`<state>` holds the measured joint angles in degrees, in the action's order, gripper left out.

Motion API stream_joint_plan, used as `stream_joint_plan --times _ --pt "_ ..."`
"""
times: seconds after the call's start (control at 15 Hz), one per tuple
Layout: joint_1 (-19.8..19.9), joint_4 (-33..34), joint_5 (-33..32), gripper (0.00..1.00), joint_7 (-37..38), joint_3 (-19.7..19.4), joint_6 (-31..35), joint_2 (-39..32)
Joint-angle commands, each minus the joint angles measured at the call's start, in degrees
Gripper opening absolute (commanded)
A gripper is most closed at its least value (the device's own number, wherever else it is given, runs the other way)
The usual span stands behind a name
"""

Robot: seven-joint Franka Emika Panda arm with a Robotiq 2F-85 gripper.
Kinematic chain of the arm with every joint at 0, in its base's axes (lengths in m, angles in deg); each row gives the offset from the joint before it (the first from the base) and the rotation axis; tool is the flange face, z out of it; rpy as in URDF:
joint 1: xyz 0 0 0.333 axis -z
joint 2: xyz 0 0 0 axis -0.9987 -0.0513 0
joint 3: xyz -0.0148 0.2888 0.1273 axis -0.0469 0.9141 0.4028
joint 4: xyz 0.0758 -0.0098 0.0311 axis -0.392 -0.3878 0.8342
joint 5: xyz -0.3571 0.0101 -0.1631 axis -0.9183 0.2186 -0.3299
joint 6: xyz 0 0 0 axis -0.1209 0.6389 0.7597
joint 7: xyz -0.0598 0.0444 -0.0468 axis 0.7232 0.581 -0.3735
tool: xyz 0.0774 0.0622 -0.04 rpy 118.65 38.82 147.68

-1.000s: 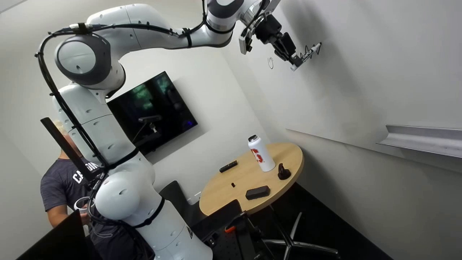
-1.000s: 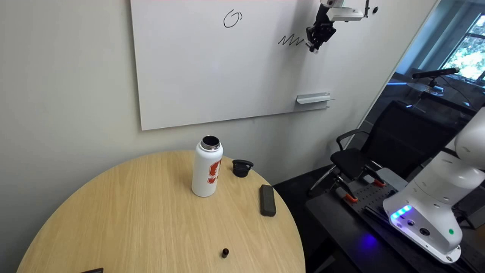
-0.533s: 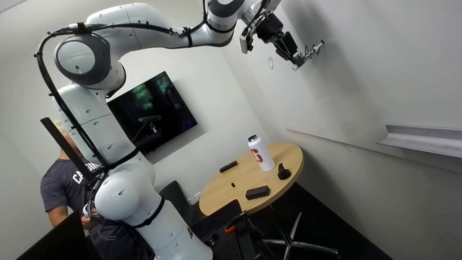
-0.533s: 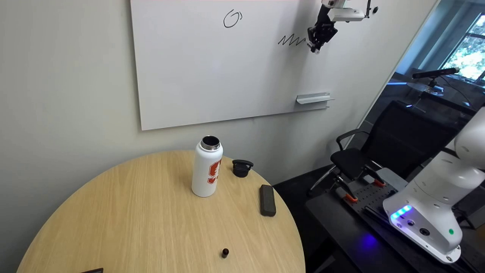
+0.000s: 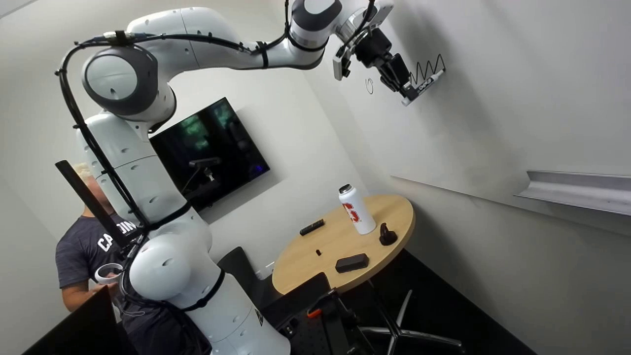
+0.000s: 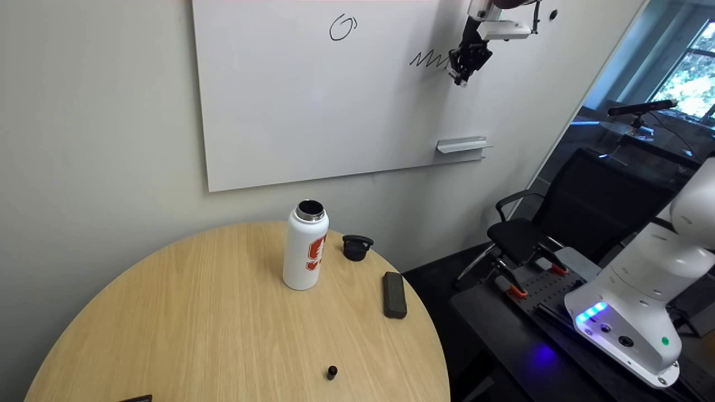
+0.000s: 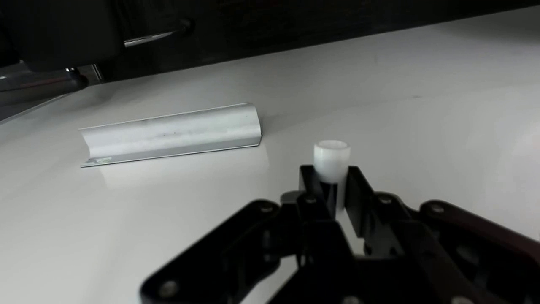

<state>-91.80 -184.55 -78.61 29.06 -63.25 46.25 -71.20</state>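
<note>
1. Gripper [image 5: 409,91] clamped on a white marker [image 5: 425,86]; in wrist view both pads press the barrel, no gap showing.
2. Key angle: marker sits btwn the fingertips, long axis roughly crosswise to the fingers. Tip end leads out fr. gripper toward the whiteboard [image 5: 493,103]; blunt white end juts out on the opp. side, away fr. the board.
3. In an exterior view the tip appears to meet the end of a black zigzag line [image 5: 427,70]; firm contact vs. slight gap, can't tell. One arm [image 5: 162,192] in shot, so it's the nearest by default.
4. Zigzag lies just beside gripper; a loose circle mark [image 6: 342,28] is farther off, same side, a bit higher in an exterior view.
5. Metal tray [image 7: 173,133] is well below gripper, low on the board.
6. Farther down & off to the zigzag side: round table [image 6: 195,312] w/ open white bottle [image 6: 301,262], black lid [image 6: 356,249], dark block [image 6: 395,296], small dark cap [image 6: 332,372].
7. BG, well apart fr. gripper: a person [image 5: 86,251], partly hidden behind the arm.
</note>
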Motion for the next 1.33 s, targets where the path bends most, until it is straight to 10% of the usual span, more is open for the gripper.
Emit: stream_joint_plan --times 0.0,0.8,0.87,1.2,1.27 --pt "-0.8 -5.1 0.3 0.05 -0.5 0.9 1.3 5.4" --pt "-7.9 -34.3 12.1 0.05 -22.5 5.4 3.3 32.0" --pt "-6.0 -28.6 9.6 0.20 -17.6 7.0 0.6 27.2" --pt "-6.9 -33.0 11.3 0.20 -20.7 6.7 1.5 30.9" --pt "-6.9 -33.0 11.3 0.05 -20.7 6.7 1.6 30.9"
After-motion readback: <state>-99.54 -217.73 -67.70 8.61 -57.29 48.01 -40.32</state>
